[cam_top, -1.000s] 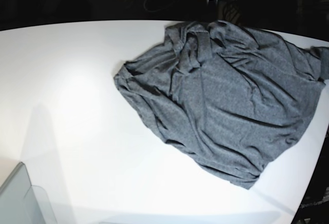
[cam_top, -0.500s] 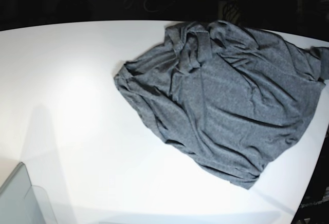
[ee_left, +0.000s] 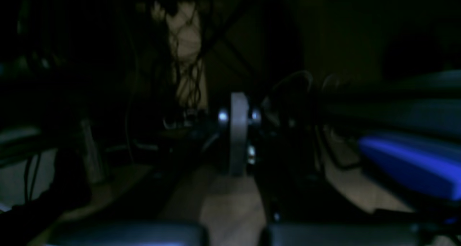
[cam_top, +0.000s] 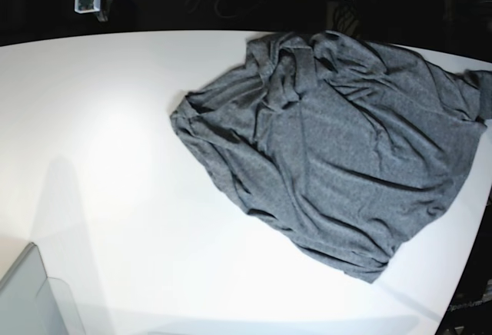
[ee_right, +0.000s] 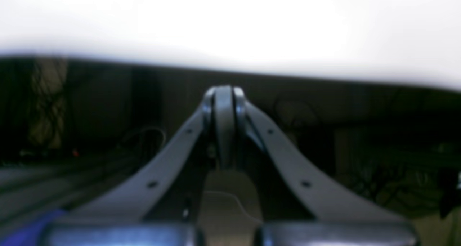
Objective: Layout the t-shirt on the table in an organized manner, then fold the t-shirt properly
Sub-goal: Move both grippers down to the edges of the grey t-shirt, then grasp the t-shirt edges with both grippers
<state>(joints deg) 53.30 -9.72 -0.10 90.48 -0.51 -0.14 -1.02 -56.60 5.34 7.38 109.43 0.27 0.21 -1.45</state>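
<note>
The t-shirt (cam_top: 338, 150) was in neither hand. The right hand (ee_right: 224, 94), seen from its own wrist camera, had its two fingers pressed together with nothing between them, pointing across a dark gap toward the pale far edge of the worktop (cam_top: 115, 158). The left hand (ee_left: 237, 109) looked likewise clenched and empty in its dim wrist view, its fingers meeting in a narrow upright line against dark clutter. In the base view both hands sat at the far edge of the worktop, well apart from the garment.

The shirt lay crumpled on the right half of the worktop, bunched into folds near its far end, one part reaching the right-hand rim. Nothing had been spread yet, so laying out was, in my judgement, barely begun.

The chief risk was the rim: a pull toward that side could drag fabric over the edge, and its weight might slide the rest off. A pinch into the bunched region could also catch several layers at once, so spreading would twist the shirt rather than flatten it.
</note>
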